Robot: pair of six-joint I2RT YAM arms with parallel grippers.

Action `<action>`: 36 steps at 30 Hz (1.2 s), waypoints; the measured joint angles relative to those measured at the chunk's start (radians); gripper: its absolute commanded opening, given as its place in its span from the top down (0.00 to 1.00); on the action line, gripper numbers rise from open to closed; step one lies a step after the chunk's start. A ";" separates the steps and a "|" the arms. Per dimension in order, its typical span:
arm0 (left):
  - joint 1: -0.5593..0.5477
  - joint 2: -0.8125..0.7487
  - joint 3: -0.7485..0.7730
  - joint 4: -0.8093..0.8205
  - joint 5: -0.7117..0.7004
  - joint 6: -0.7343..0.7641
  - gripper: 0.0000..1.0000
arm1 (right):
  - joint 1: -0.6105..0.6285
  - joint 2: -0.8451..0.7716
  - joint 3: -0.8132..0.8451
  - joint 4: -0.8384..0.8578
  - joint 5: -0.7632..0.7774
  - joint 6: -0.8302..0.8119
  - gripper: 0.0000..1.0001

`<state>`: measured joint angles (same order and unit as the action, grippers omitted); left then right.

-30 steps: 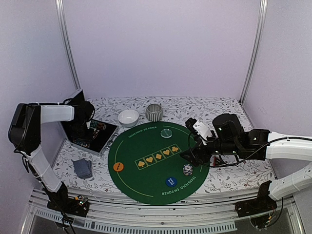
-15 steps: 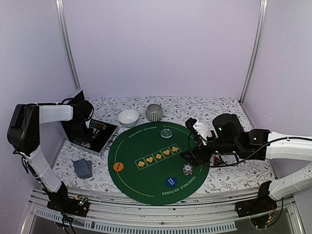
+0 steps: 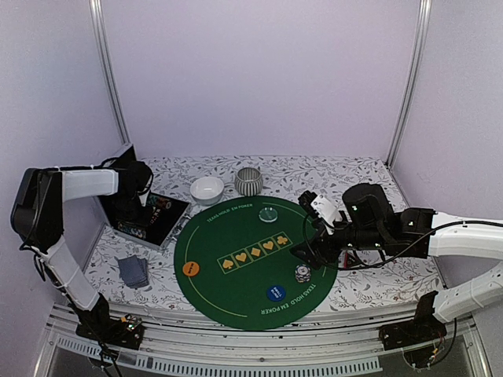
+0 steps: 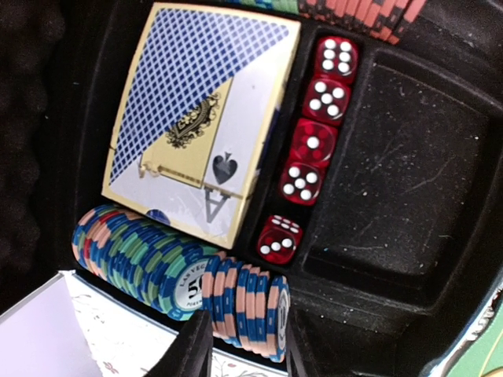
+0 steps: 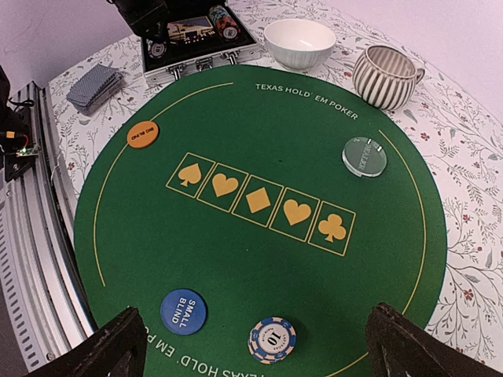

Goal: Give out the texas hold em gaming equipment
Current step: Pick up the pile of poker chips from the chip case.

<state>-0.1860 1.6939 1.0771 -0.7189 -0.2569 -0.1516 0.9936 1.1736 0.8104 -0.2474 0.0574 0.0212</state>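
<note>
Several blue-orange chips [image 4: 247,306] stood on edge in black case [image 4: 393,157], beside red dice [image 4: 310,141]. Left hand [image 4: 244,353] straddled them closely; real grip could not be told. Small chip stack [image 5: 272,339] lay on green mat [image 5: 259,259], near right hand [image 3: 308,250], spread wide, holding nothing.

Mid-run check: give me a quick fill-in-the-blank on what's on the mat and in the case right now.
1. The blue disc reads SMALL ____.
2. The top of the chip stack is marked ____.
3. The case holds ____ red dice in a column.
4. The middle suit printed on the green mat is a ____.
Missing words: BLIND; 10; five; diamond.
</note>
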 measured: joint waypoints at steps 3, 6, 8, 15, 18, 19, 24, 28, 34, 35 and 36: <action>-0.004 0.000 0.000 0.001 0.002 0.002 0.65 | 0.000 0.000 0.000 -0.002 -0.003 0.000 0.01; -0.009 0.000 0.000 0.002 0.000 0.002 0.59 | 0.000 0.000 0.000 -0.004 -0.005 0.000 0.01; -0.011 0.000 -0.001 0.002 -0.006 0.002 0.59 | 0.000 0.000 0.000 -0.007 -0.007 -0.001 0.01; -0.013 0.003 -0.002 0.000 -0.026 0.002 0.57 | 0.000 0.000 0.000 -0.008 -0.009 -0.003 0.01; -0.014 0.003 -0.002 0.001 -0.029 0.002 0.56 | 0.000 0.000 0.000 -0.008 -0.011 -0.003 0.01; -0.014 0.003 -0.002 0.000 -0.029 0.002 0.56 | 0.000 0.000 0.000 -0.008 -0.012 -0.003 0.01; -0.025 0.003 -0.002 0.001 -0.033 0.002 0.56 | 0.000 0.000 0.000 -0.013 -0.016 -0.003 0.01; -0.045 0.003 -0.002 0.004 -0.032 0.002 0.56 | 0.000 0.008 0.000 -0.015 -0.017 -0.003 0.01; -0.051 0.003 -0.005 0.012 -0.040 0.002 0.52 | 0.000 0.013 0.001 -0.017 -0.030 -0.003 0.01; -0.051 0.003 -0.005 0.012 -0.042 0.002 0.52 | 0.000 0.014 0.002 -0.018 -0.032 -0.004 0.01; -0.051 0.003 -0.005 0.012 -0.044 0.002 0.51 | 0.000 0.016 0.002 -0.017 -0.035 -0.003 0.01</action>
<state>-0.2375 1.6966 1.0721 -0.7067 -0.3012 -0.1497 0.9936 1.1900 0.8127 -0.2646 0.0227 0.0177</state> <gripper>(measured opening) 0.474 0.989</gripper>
